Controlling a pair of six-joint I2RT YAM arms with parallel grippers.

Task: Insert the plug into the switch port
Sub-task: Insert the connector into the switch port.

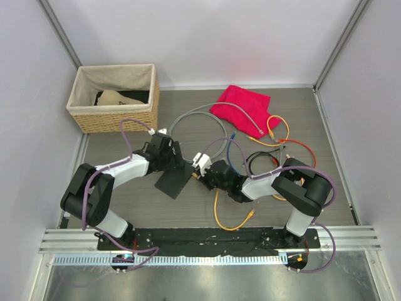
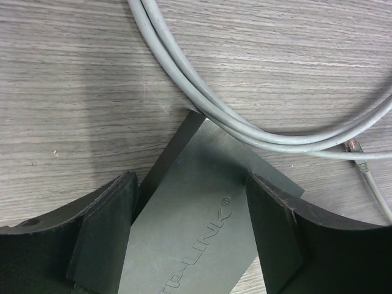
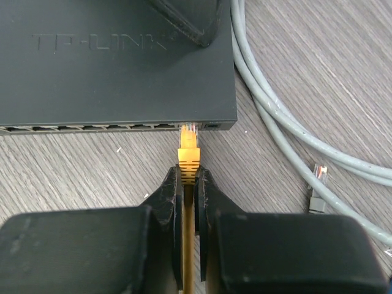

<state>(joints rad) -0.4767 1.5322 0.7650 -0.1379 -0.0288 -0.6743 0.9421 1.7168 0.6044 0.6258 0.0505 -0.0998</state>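
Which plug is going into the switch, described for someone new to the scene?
Find the flat dark grey switch mid-table. At its socket edge the right gripper pinches the plug: yellow boot, yellow cable. The grey cable's plug lies loose, unheld.

**Your arms: white links, black joints**

Your left arm (image 1: 119,170) and right arm (image 1: 301,188) share one build: white links between rounded black joints, each trailing a purple cable (image 1: 125,128). Your fingers (image 2: 104,226) are matte black with flat, scuffed pads. A black base plate (image 1: 207,236) lines the tabletop's near edge.
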